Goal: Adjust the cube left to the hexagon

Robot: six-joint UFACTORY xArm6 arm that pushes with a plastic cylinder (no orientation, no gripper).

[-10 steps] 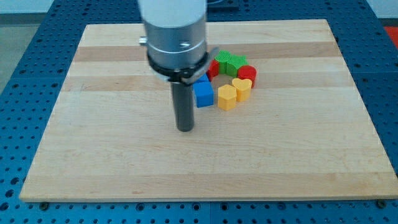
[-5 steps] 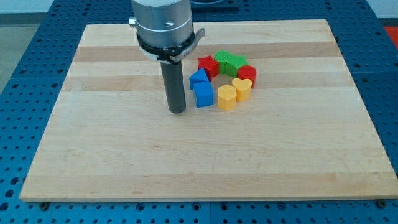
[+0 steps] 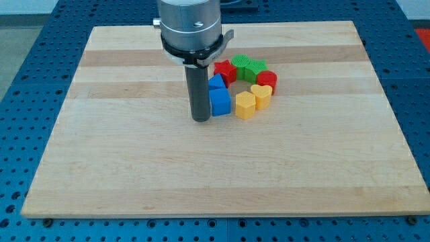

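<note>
A blue cube (image 3: 220, 103) sits on the wooden board (image 3: 121, 154), just left of a yellow hexagon (image 3: 246, 105) and touching or nearly touching it. My tip (image 3: 200, 119) is at the cube's left side, right against it or a hair away. The dark rod hides the left part of another blue block (image 3: 216, 83) behind the cube.
A ring of blocks lies right of the rod: a red star-like block (image 3: 225, 70), two green blocks (image 3: 248, 68), a red block (image 3: 267, 78) and a yellow heart (image 3: 263, 95). Blue pegboard surrounds the board.
My tip moved up the view and left away from the cube, then came back right to the cube's left side. The blocks have not visibly shifted.
</note>
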